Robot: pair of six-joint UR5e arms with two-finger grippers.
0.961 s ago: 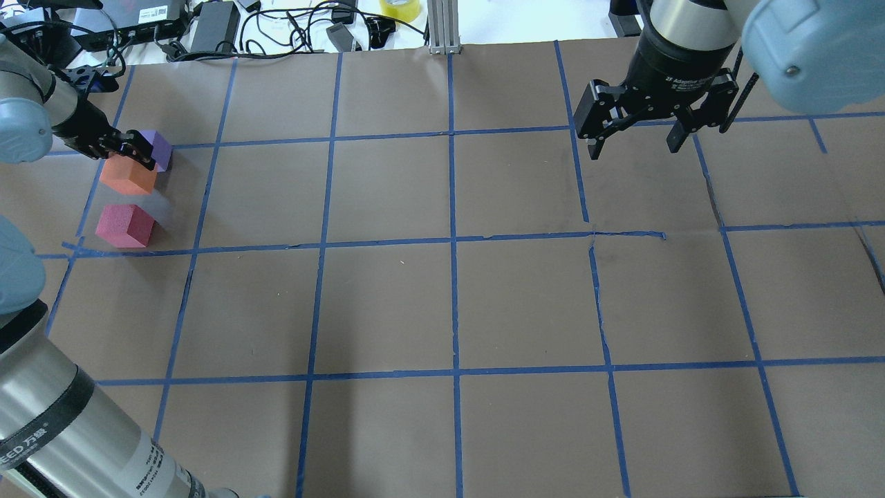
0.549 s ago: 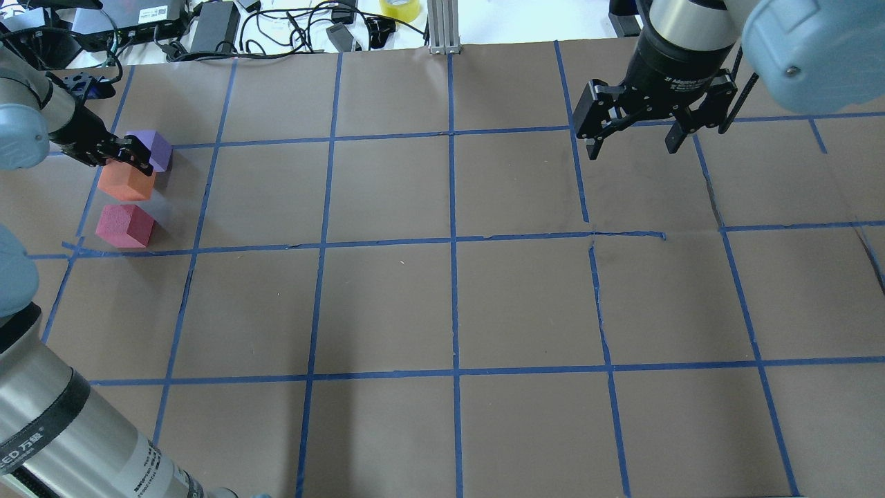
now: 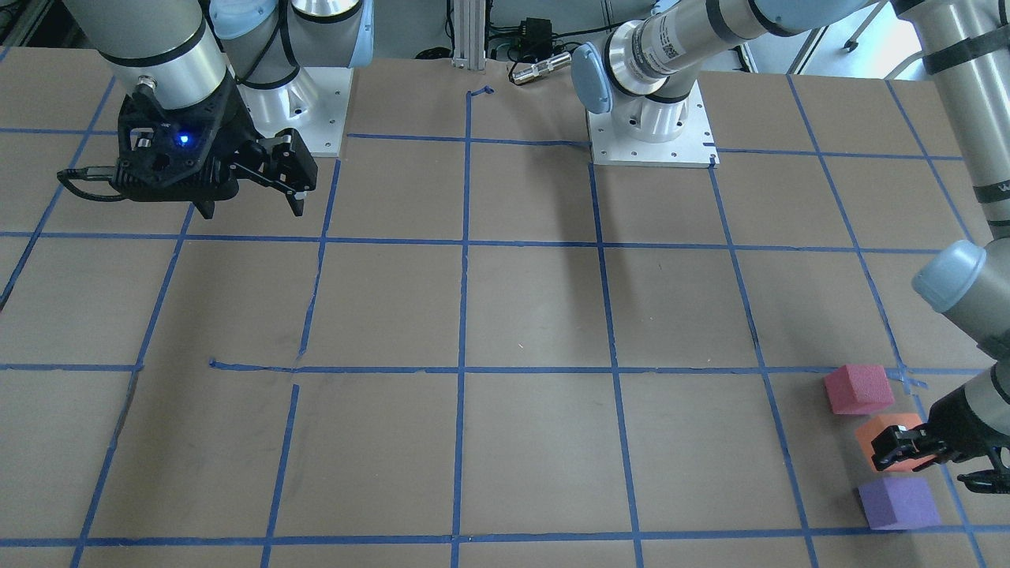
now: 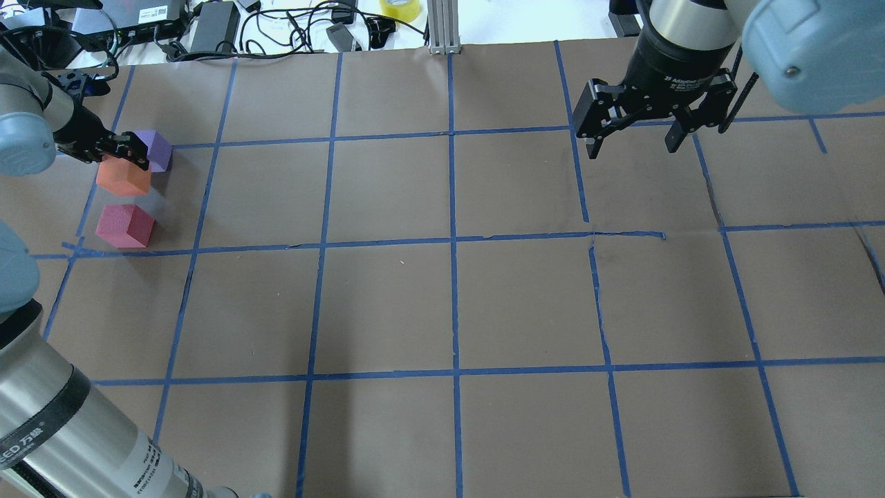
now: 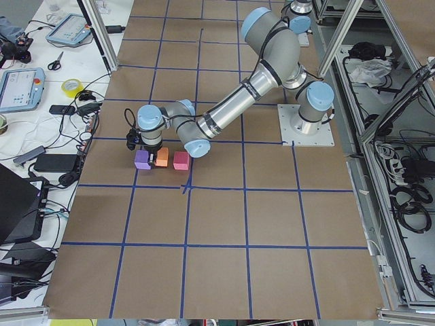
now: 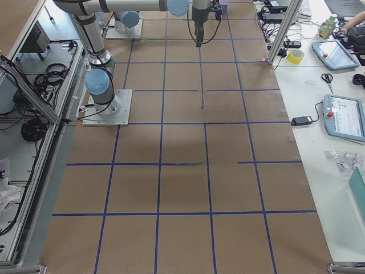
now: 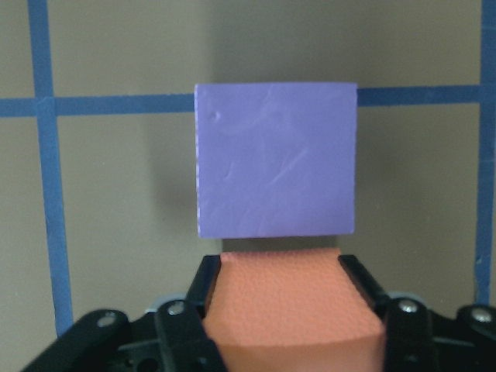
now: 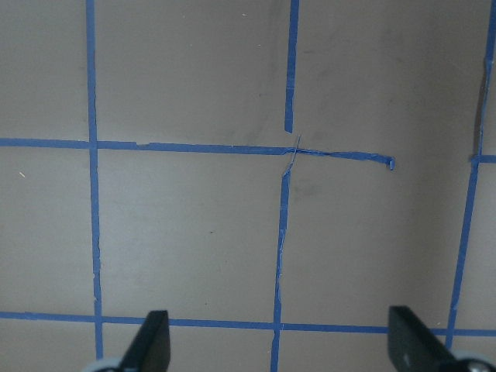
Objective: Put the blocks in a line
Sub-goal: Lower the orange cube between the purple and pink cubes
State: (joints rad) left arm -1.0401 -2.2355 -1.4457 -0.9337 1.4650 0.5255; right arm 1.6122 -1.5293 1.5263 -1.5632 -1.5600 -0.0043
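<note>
- Left gripper [image 7: 280,271] grips the orange matte foam cube [image 7: 291,310], just beside the purple foam cube [image 7: 275,159]; the pinkish-red foam cube [image 4: 124,225] sits past orange, farther from purple.
- Right gripper [image 4: 633,150] hangs wide open, empty, far from purple.
- Aligning the middle block, I'd say; next, release cleanly.
- Versus a second ago: orange nudged slightly off purple.

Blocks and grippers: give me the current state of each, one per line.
Left gripper: jaws shut on the orange block.
Orange block: held between the left jaws.
Purple block: free on the table, just beyond the orange one.
Pinkish-red block: free on the table, apart from the others.
Right gripper: open, holding nothing.
</note>
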